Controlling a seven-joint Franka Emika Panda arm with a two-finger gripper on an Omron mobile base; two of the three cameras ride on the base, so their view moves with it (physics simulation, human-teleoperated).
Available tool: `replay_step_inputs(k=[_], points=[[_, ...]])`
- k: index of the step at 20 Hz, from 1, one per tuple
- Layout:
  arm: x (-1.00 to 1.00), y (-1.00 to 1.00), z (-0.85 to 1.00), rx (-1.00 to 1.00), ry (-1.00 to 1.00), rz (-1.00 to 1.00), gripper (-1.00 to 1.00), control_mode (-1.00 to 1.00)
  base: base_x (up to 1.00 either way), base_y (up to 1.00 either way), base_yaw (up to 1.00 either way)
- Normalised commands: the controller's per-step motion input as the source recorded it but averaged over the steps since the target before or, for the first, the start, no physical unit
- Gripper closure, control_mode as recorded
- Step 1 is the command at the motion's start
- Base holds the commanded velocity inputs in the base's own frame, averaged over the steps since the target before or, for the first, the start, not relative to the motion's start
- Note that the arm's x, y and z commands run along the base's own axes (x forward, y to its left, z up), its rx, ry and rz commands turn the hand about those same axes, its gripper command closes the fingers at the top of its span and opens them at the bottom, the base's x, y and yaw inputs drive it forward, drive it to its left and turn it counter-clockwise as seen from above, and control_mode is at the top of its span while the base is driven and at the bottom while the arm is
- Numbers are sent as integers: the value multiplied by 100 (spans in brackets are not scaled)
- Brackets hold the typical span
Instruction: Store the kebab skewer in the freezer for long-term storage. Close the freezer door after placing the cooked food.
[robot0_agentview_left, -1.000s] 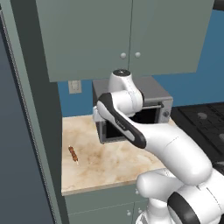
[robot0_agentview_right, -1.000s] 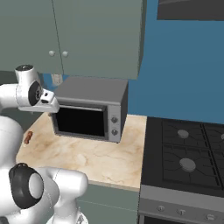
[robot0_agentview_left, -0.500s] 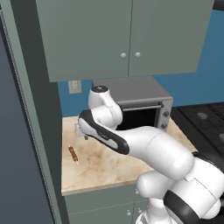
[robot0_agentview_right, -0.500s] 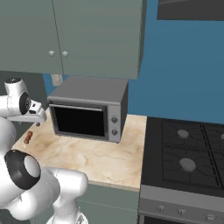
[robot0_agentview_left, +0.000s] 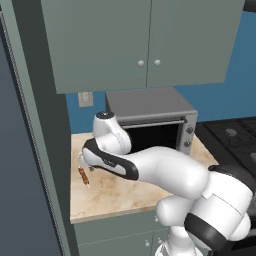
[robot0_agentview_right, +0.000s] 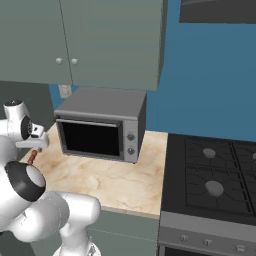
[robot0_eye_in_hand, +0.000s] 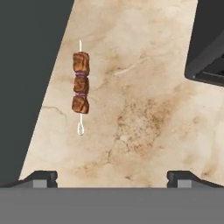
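gripper hangs above the counter with fingers spread wide and empty, pointing down to line up a pick, while the kebab skewer lies flat left of the microwave, not yet centred between them.

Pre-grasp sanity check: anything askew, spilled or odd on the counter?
Nothing stands out. The skewer lies flat and intact on the counter, near its left edge, meat chunks still threaded, nothing spilled around it. The microwave sits square with its door shut. The gripper is open above the counter, skewer off to one side of it.
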Motion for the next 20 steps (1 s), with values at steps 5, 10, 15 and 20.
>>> replay_step_inputs(k=[5,10,15,20], points=[[0,28,-44,-4,0,10,-100,-100,0,0,0],[3,6,-38,-3,0,9,-100,-100,0,0,0],[0,9,-26,-3,0,3,-100,-100,0,0,0],[0,16,-13,-3,0,0,-100,-100,0,0,0]])
